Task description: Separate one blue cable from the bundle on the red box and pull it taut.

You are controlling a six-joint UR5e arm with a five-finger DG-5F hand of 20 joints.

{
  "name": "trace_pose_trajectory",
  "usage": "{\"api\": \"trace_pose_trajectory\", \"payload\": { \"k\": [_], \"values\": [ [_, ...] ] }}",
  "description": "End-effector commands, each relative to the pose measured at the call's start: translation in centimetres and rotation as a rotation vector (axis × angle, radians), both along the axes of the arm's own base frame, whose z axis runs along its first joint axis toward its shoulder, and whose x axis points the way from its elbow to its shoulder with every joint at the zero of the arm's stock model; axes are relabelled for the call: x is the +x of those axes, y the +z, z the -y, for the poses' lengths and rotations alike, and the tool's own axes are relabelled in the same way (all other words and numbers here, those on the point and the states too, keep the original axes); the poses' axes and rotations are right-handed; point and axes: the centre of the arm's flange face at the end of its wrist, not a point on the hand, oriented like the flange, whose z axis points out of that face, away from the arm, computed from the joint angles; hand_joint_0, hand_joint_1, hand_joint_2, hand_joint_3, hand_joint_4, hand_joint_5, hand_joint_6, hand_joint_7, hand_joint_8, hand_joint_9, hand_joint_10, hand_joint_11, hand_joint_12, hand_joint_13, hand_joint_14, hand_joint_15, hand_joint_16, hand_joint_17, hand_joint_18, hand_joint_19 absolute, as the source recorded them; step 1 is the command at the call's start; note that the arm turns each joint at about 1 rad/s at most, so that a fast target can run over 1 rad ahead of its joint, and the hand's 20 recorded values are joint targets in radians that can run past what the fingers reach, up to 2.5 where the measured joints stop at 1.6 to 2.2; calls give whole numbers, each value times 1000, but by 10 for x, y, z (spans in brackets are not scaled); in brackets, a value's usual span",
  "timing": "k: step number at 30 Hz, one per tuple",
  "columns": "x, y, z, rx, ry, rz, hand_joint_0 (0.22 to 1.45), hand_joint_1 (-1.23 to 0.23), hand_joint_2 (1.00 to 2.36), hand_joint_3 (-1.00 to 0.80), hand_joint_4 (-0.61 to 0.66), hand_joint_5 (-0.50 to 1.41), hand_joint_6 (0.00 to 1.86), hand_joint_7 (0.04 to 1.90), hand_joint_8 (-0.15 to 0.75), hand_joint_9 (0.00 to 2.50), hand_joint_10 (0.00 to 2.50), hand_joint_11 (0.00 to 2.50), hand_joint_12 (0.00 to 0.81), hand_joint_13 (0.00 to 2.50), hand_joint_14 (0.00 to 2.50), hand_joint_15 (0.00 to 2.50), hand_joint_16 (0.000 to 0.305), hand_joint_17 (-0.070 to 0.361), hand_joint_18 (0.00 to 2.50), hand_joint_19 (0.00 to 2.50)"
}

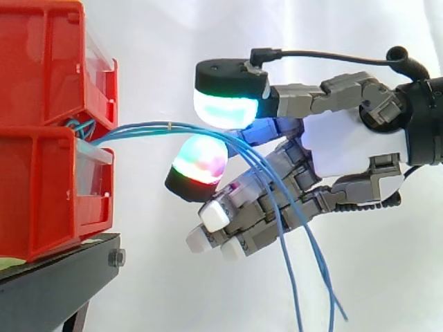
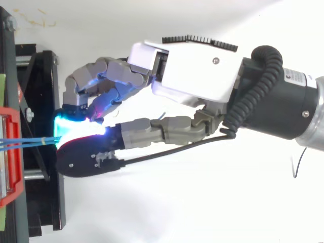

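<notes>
First, from the side: the hand [image 1: 346,149] reaches in from the right and pinches the blue cables [image 1: 145,127] between two glowing pads. A cyan-green pad [image 1: 227,104] sits above the strands and a red-and-green pad [image 1: 202,160] just below them. How many strands lie inside that pinch I cannot tell. The cables leave the gap between the two stacked red bins [image 1: 41,83] and run nearly level to the pads, with a small pale tie [image 1: 170,126] binding them midway. Past the pads they droop slack across the curled lower fingers [image 1: 214,214], and their free ends hang below the hand. The bins rest on a black stand [image 1: 55,277] before a white curtain [image 1: 152,34].

Then from above: the hand [image 2: 192,66] comes in from the right, its black-backed upper pad [image 2: 83,157] pointing toward the red bins [image 2: 14,182] at the left edge. The cables [image 2: 20,142] run close together from the bins, pass the tie [image 2: 44,139] and vanish under the cyan glow. The other fingers [image 2: 96,81] curl inward beside it.
</notes>
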Motion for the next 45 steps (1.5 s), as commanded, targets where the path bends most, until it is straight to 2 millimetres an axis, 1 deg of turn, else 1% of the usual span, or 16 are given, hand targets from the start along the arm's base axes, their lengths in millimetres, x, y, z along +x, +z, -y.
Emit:
{"api": "trace_pose_trajectory", "payload": {
  "k": [1, 3, 4, 5, 7, 11, 16, 20, 22, 24, 29, 34, 37, 41, 44, 45],
  "values": [
    [0, 1, 0, 0, 0, 0, 564, -604, 1013, -176, 198, -148, 849, 1030, 378, 812, 10, 473, 419, 495, 4, 133, 55, 124, 486, 152],
    [0, 0, 0, -1, 0, -1, 564, -645, 1012, -132, 202, -149, 856, 1029, 388, 817, 9, 479, 432, 503, 4, 132, 58, 130, 506, 141],
    [0, 1, 0, 0, -2, 2, 566, -698, 1011, -97, 203, -152, 864, 1036, 394, 818, 9, 486, 438, 507, 4, 134, 59, 132, 516, 131],
    [0, 0, 0, -1, -2, 0, 572, -721, 1011, -85, 184, -156, 873, 1025, 392, 811, 11, 487, 435, 504, 4, 130, 58, 131, 512, 130],
    [0, 2, 1, 0, -3, 5, 577, -736, 1013, -81, 170, -158, 877, 1013, 389, 803, 11, 491, 432, 501, 3, 129, 58, 129, 508, 137],
    [2, 2, 4, 1, -26, 22, 596, -796, 1016, -118, 125, -172, 885, 968, 353, 763, 10, 493, 406, 477, 4, 137, 52, 118, 474, 150],
    [5, 6, 1, 19, -30, 59, 597, -836, 1016, -179, 135, -179, 881, 964, 331, 740, 11, 496, 387, 463, 4, 134, 49, 110, 452, 164],
    [7, 7, 0, 42, -32, 86, 584, -828, 1014, -252, 171, -177, 875, 970, 338, 751, 13, 494, 389, 468, 4, 133, 49, 110, 461, 166],
    [10, 3, -1, 53, -32, 96, 556, -784, 1012, -315, 187, -174, 874, 946, 347, 767, 11, 494, 394, 474, 5, 138, 50, 112, 470, 173],
    [13, -3, -3, 55, -31, 102, 539, -776, 1009, -357, 193, -172, 867, 947, 349, 771, 11, 499, 399, 478, 4, 141, 50, 113, 476, 177],
    [14, -8, -7, 57, -26, 104, 515, -739, 1004, -442, 207, -166, 843, 965, 363, 779, 13, 492, 408, 483, 4, 148, 52, 117, 486, 184],
    [6, -36, -8, 99, -32, 112, 511, -733, 1003, -459, 209, -161, 832, 975, 364, 786, 10, 501, 413, 490, 5, 146, 53, 119, 494, 185],
    [7, -40, -10, 109, -29, 127, 509, -732, 1002, -458, 212, -156, 827, 995, 366, 792, 10, 492, 414, 493, 6, 149, 53, 118, 497, 184],
    [7, -37, -10, 110, -29, 134, 522, -741, 1003, -457, 204, -146, 828, 1030, 365, 809, 11, 498, 410, 501, 5, 147, 51, 116, 498, 188],
    [8, -37, -12, 110, -27, 138, 553, -756, 1006, -414, 197, -144, 836, 1054, 357, 817, 13, 503, 400, 508, 4, 146, 49, 111, 504, 195],
    [8, -37, -13, 110, -25, 139, 573, -773, 1009, -370, 186, -142, 844, 1067, 356, 818, 11, 505, 395, 510, 5, 150, 48, 109, 503, 194]
  ]
}}
